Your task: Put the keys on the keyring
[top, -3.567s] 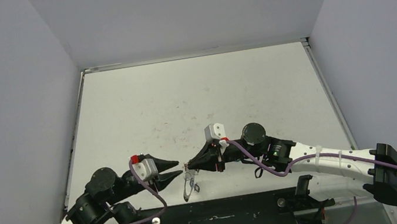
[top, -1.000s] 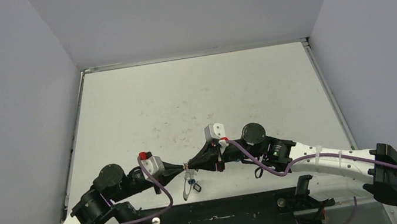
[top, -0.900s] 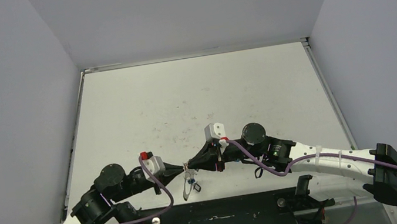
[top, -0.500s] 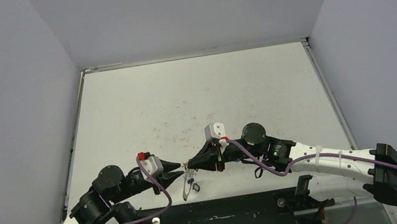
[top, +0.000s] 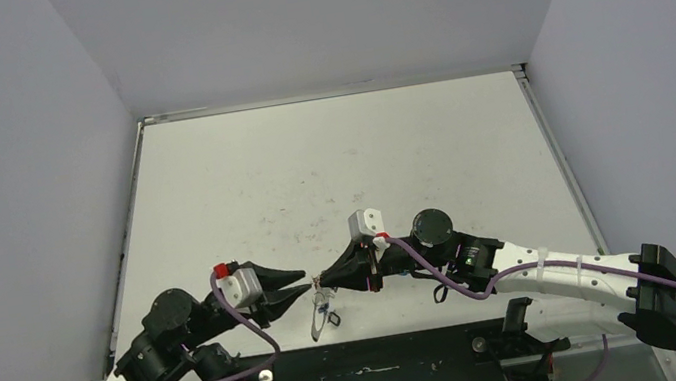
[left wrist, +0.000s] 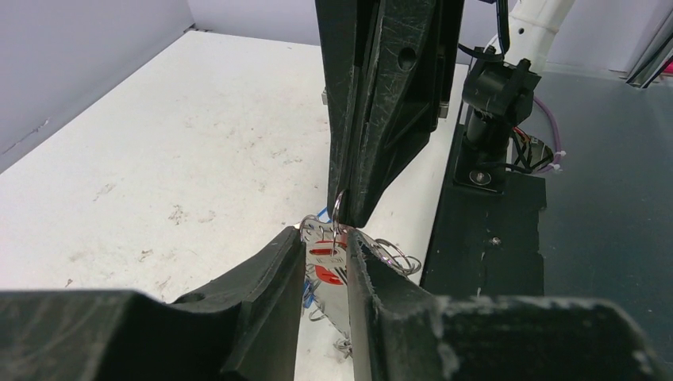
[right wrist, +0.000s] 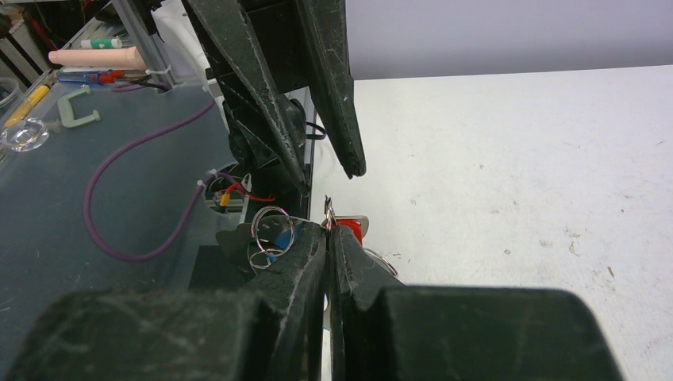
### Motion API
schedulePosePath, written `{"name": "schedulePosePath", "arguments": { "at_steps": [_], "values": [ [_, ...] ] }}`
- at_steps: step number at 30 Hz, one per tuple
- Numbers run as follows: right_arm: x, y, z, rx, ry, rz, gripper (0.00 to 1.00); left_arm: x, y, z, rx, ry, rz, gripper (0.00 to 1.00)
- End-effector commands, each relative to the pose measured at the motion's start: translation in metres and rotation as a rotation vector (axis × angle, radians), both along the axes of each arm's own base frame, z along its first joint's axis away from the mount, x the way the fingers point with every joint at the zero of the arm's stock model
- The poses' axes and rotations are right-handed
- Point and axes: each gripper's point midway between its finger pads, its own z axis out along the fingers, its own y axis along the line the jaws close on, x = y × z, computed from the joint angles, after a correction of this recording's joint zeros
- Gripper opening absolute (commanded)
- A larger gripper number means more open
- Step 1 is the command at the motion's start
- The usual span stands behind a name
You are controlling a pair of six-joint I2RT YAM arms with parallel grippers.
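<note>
My right gripper (top: 319, 281) is shut on the keyring (left wrist: 337, 211), a thin silver hoop seen edge-on, pinched at its top (right wrist: 326, 211). A bunch hangs from the hoop over the table's near edge (top: 320, 321): the keys, one with a red tag (left wrist: 327, 268) and one with a blue tag (right wrist: 278, 231), plus small split rings (left wrist: 394, 258). My left gripper (top: 306, 287) faces the right one tip to tip and is open. Its fingers (left wrist: 287, 262) stop just short of the keys.
The white table (top: 331, 171) is walled in grey on three sides. A dark strip (top: 371, 373) runs along the near edge between the arm bases. Off the table, a purple cable (right wrist: 119, 206) and loose tools (right wrist: 71, 111) lie on a grey bench.
My left gripper was shut at the right gripper's tip; it has opened and drawn back a little to the left. The right gripper and the hanging bunch stayed put.
</note>
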Motion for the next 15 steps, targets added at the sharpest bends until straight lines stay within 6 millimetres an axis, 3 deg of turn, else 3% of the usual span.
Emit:
{"name": "schedulePosePath", "arguments": {
  "at_steps": [1, 9, 15],
  "values": [
    [-0.003, 0.0, 0.039, 0.116, -0.065, 0.008, 0.0, 0.003, -0.006, 0.012, -0.033, -0.016, -0.004, 0.23],
    [-0.003, -0.001, 0.039, 0.115, -0.066, 0.007, 0.0, 0.004, -0.01, 0.003, -0.005, 0.002, -0.018, 0.19],
    [-0.002, -0.001, 0.038, 0.114, -0.065, 0.005, 0.0, 0.003, -0.012, -0.012, 0.05, 0.019, -0.031, 0.07]
  ]
}}
